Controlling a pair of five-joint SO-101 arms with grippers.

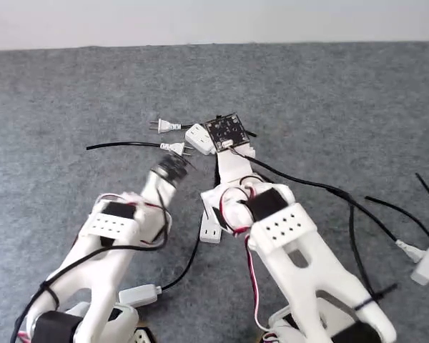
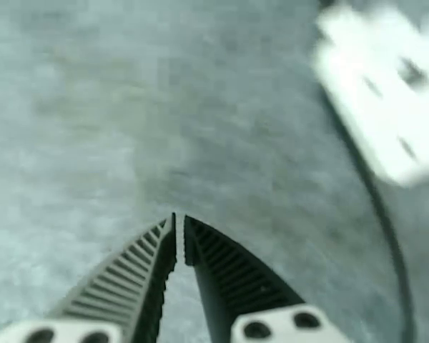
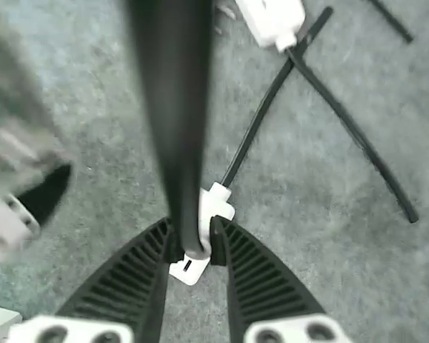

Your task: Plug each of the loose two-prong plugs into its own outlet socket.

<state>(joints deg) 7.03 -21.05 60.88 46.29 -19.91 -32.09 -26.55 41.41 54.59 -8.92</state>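
Right hand pinches a black cable; left hand is empty.
High view: loose plug (image 1: pixel 165 126) lies far on the tabletop (image 1: pixel 343 107). Left wrist view: left hand (image 2: pixel 179 220) pressed together, white socket block (image 2: pixel 386 93) near. Right wrist view: right hand (image 3: pixel 194 237) grips a black cable (image 3: pixel 216 202), probably to steady it.

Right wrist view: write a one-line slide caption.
Right claw grips a cable above a white socket on grey carpet, its black cable trailing away.

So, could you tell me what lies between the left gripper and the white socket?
In the left wrist view, bare grey carpet stretches from the left gripper to a black cable hugging the white socket.
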